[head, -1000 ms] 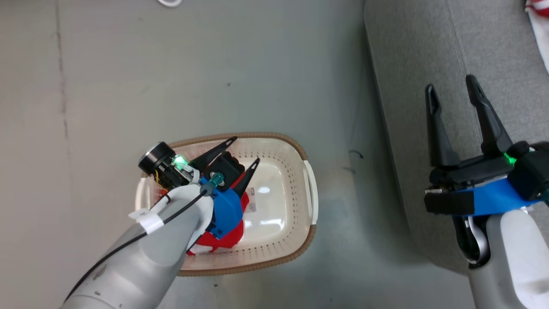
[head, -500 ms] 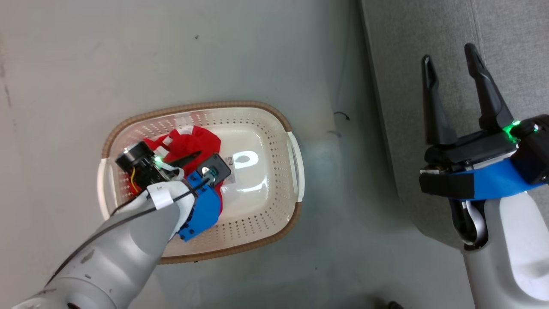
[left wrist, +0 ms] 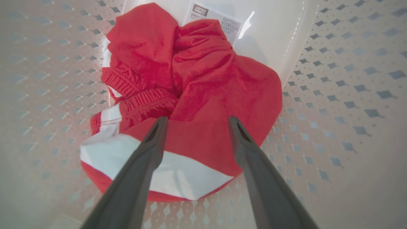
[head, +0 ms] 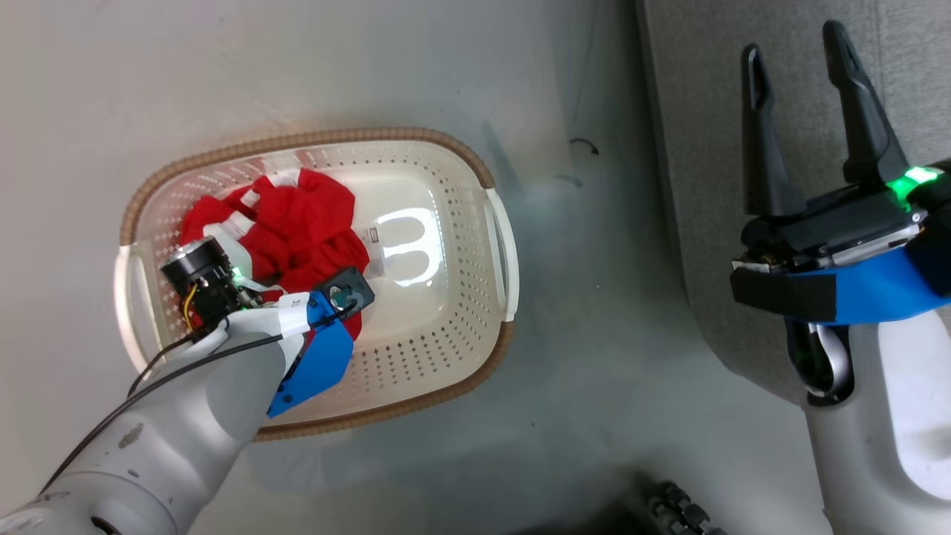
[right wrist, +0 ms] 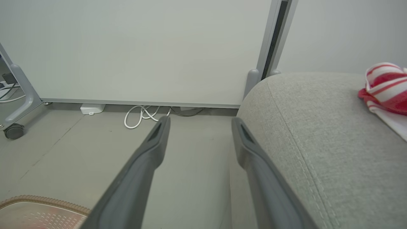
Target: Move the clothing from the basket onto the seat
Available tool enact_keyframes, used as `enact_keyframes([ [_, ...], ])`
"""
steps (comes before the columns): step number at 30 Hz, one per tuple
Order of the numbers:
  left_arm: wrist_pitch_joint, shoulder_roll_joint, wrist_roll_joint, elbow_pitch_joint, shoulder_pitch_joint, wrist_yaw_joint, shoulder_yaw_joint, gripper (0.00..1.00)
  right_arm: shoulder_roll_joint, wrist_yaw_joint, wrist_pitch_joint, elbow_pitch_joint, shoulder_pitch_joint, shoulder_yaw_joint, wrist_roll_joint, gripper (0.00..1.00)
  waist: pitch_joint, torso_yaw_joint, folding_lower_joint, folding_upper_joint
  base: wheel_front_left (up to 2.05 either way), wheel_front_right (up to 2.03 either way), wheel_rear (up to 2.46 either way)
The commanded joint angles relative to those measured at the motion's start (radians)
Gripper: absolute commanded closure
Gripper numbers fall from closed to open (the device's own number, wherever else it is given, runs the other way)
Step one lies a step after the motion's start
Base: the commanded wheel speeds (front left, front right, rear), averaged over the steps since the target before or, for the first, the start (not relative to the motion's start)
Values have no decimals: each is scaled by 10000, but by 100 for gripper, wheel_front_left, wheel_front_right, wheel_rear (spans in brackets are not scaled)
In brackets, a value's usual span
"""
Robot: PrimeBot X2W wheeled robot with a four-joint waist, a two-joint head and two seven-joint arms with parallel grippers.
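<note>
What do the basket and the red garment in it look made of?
Basket: glossy cream plastic by the look, given the glare and moulded perforations; its brown rim looks woven. Red garment: soft matte fabric, crumpled, with a gathered ribbed band and white stripe.

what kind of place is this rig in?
Likely an indoor lab or test room staged as a living area: a grey fabric sofa, a laundry basket holding red clothing on a bare smooth floor, and a pale partition panel with loose white cable along its base.
</note>
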State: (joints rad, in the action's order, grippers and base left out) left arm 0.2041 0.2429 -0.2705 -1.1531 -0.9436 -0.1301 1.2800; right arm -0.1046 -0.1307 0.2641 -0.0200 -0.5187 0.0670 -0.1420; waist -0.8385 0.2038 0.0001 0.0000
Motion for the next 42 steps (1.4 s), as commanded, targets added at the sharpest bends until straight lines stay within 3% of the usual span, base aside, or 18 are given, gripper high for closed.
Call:
enact_keyframes([
  [1,74,79,71,24,-205,-2,27,0,-26,-1,6,78,-220,14,67,0,-261,37,-1,0,0,0,0],
  [9,745,143,754,-380,-846,-2,30,0,-93,-1,5,582,-491,41,252,0,-1136,89,-1,0,0,0,0],
  [23,710,-467,323,-913,-1273,-3,31,0,-124,-1,5,954,-606,-74,374,0,-1974,94,-1,0,0,0,0],
  [24,604,-492,366,-923,-1313,-3,31,53,-121,-1,5,961,-611,-83,382,0,-1993,95,-1,0,0,0,0],
  [25,496,-507,415,-937,-1351,-3,31,85,-117,-1,5,970,-616,-90,389,0,-2007,94,-1,0,0,0,0],
  [26,415,-524,484,-958,-1366,-3,32,100,-119,-1,5,970,-629,-96,385,0,-2015,95,-1,0,0,0,0],
  [32,249,-652,485,-1071,-1434,-3,32,100,-82,-1,4,902,-674,-137,427,0,-1912,75,-1,0,0,0,0],
  [42,-1603,-725,370,-1004,-1246,-3,29,100,-103,-1,6,717,-380,-296,448,0,-987,-179,-1,0,0,0,0],
])
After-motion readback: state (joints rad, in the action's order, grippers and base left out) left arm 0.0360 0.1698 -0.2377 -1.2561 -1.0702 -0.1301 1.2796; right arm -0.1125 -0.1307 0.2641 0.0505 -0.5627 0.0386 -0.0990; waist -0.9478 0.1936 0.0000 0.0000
